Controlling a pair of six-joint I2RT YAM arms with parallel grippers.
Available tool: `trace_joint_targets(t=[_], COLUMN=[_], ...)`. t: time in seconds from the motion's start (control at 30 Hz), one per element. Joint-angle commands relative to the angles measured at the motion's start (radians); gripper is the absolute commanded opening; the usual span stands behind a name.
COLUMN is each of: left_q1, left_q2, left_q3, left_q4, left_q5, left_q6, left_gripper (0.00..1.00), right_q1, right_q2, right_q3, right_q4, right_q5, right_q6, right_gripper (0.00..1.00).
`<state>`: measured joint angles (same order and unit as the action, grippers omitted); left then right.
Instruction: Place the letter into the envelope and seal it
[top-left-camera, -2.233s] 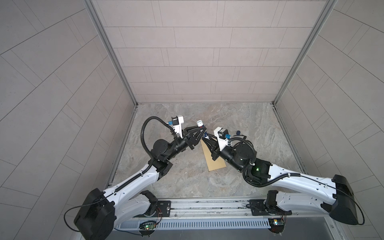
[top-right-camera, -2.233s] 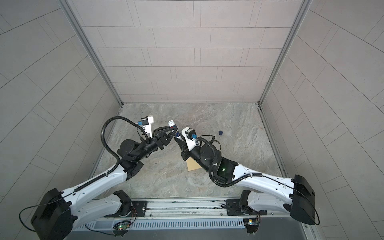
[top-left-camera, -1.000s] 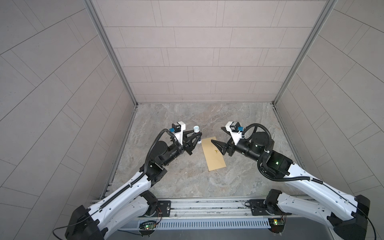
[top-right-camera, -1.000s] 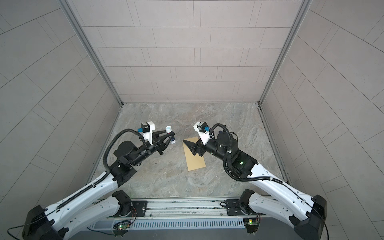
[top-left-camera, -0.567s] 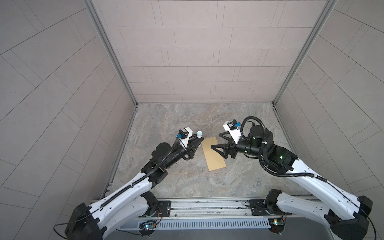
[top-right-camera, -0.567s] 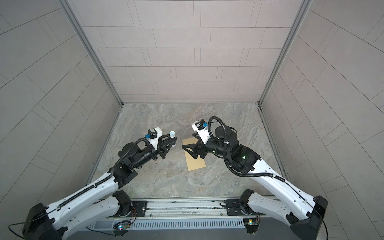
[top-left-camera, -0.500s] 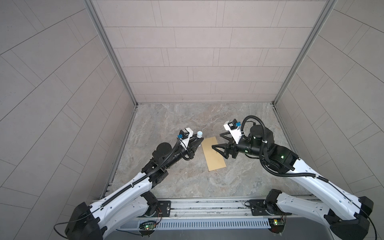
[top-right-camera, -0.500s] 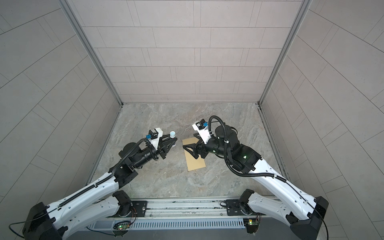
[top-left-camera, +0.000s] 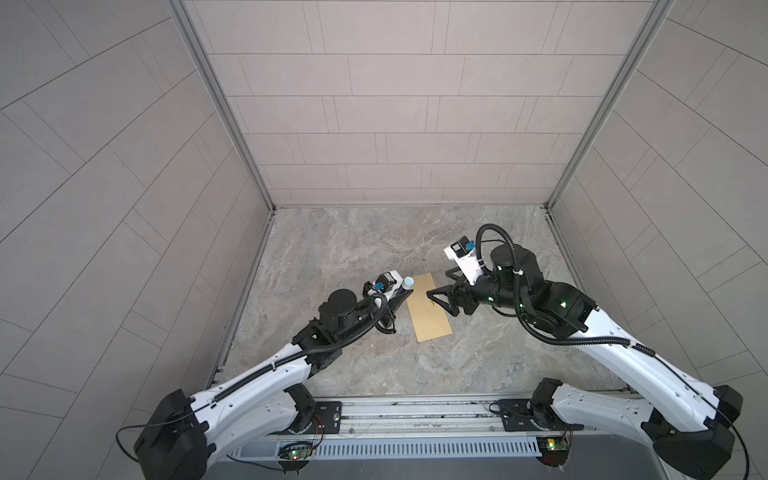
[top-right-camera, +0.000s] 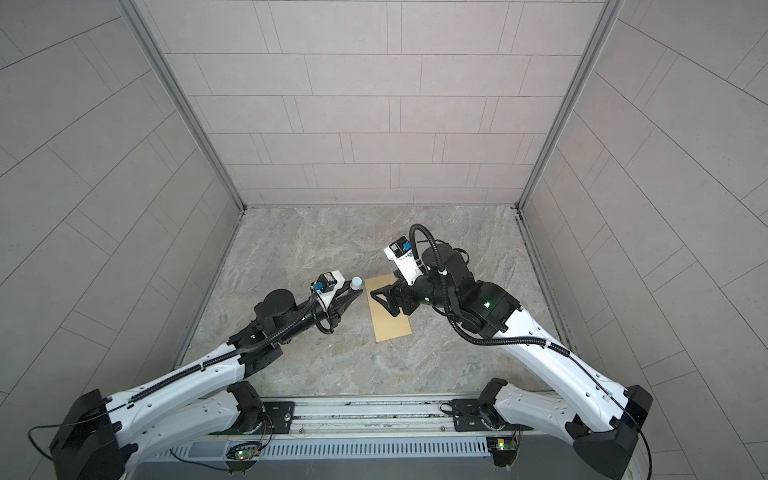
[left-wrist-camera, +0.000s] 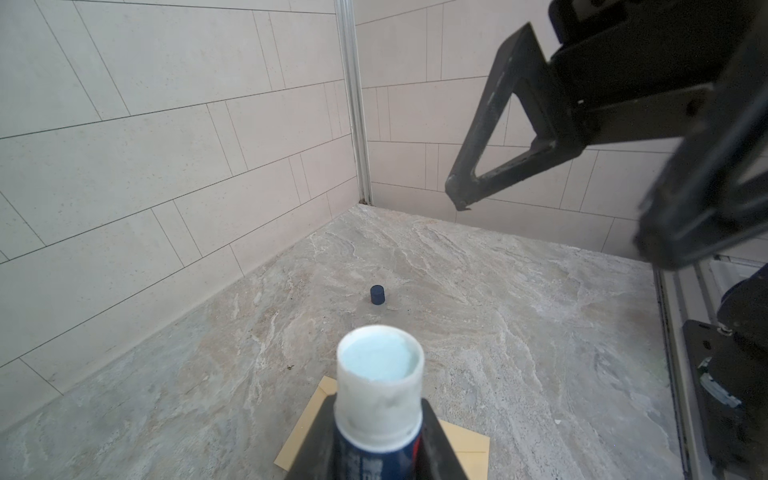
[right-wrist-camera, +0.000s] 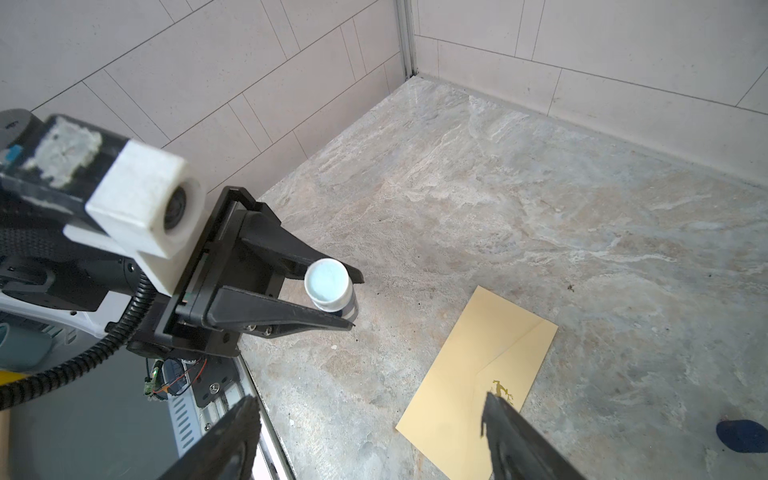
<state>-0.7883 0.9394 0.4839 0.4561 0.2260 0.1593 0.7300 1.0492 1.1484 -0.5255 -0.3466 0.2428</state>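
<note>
Flat on the marbled tabletop, in both top views: the envelope, yellow-tan, long edges running away from the front rail at a slight skew. In the right wrist view, the same envelope with its flap folded down against the body and a small gold mark at the flap's tip. Whether glued shut or merely folded, impossible to tell.

Just left of the envelope, the left end effector, both fingers pinching a glue stick. Blue barrel, white collar, pale blue glue level with the rim, uncapped, open end pointing up and away from the wrist. Tip near the envelope's far left corner, raised off the tabletop and clear of the paper. From the left wrist camera, the glue stick filling the foreground, with an end of the envelope behind it.

On the other side, the right end effector, fingers spread wide, nothing between them, held above the envelope's far half without touching it.

Upright on the tabletop, well apart from the envelope, towards a back corner: a small dark blue cap.
</note>
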Motion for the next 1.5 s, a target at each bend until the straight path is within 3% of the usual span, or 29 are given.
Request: trace_joint_targets(t=[0.0, 0.3, 0.9, 1.1, 1.23, 1.47], left_q1=[-0.015, -0.033, -0.038, -0.039, -0.039, -0.040], left_q2=[-0.001, 0.000, 0.010, 0.001, -0.001, -0.005], left_q3=[-0.031, -0.090, -0.074, -0.079, -0.083, -0.085], left_q4=[0.080, 0.200, 0.194, 0.198, 0.207, 0.222], left_q5=[0.005, 0.029, 0.045, 0.045, 0.045, 0.052], left_q6=[0.075, 0.144, 0.123, 0.115, 0.110, 0.100], left_gripper=[0.00, 0.00, 0.00, 0.00, 0.00, 0.00], right_q1=[-0.003, 0.032, 0.276, 0.289, 0.289, 0.281], right_q2=[0.011, 0.044, 0.232, 0.267, 0.265, 0.295], right_q3=[0.022, 0.056, 0.236, 0.251, 0.251, 0.256], right_q4=[-0.013, -0.038, -0.189, -0.195, -0.195, -0.185], right_q5=[-0.026, -0.008, 0.360, 0.402, 0.426, 0.351], right_q6=[0.022, 0.034, -0.054, -0.045, -0.040, -0.020], right_gripper=[0.84, 0.82, 0.71, 0.61, 0.61, 0.56])
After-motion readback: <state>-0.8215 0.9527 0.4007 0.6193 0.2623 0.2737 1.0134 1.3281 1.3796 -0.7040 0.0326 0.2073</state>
